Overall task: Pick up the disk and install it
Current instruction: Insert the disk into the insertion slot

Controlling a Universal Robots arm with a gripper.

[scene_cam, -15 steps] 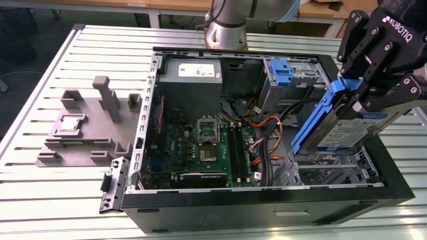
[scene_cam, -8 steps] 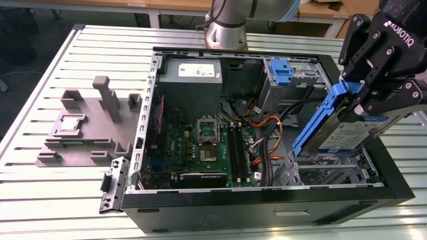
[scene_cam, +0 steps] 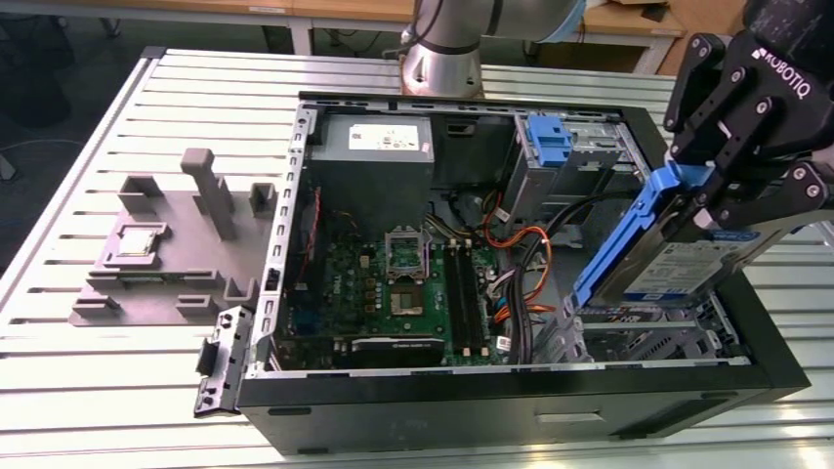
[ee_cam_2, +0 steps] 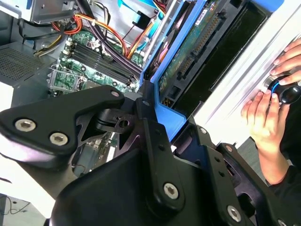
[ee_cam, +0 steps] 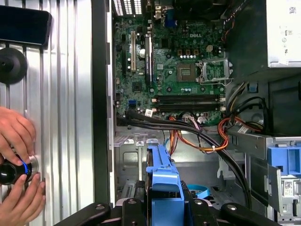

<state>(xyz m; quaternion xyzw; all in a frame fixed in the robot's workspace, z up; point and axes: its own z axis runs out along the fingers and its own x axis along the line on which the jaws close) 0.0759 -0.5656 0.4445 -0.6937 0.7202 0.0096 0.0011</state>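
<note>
Bright, even room light, pale sheen on the slatted table (scene_cam: 78,391) beside the jaws, deep shadow inside the computer case (scene_cam: 431,415) below them, white glare in the second wrist view.

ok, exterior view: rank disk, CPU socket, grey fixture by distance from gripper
1. disk, clamped in the gripper, exterior view's right.
2. CPU socket, mid-case on the motherboard.
3. grey fixture, on the table, exterior view's left.

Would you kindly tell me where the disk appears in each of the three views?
Exterior view: the disk, tilted, in the end effector, exterior view's right.
Second wrist view: disk, underside showing, beside the motherboard.
First wrist view: disk edge-on, blue edge toward the camera.
Shared landmark: the CPU socket.
</note>
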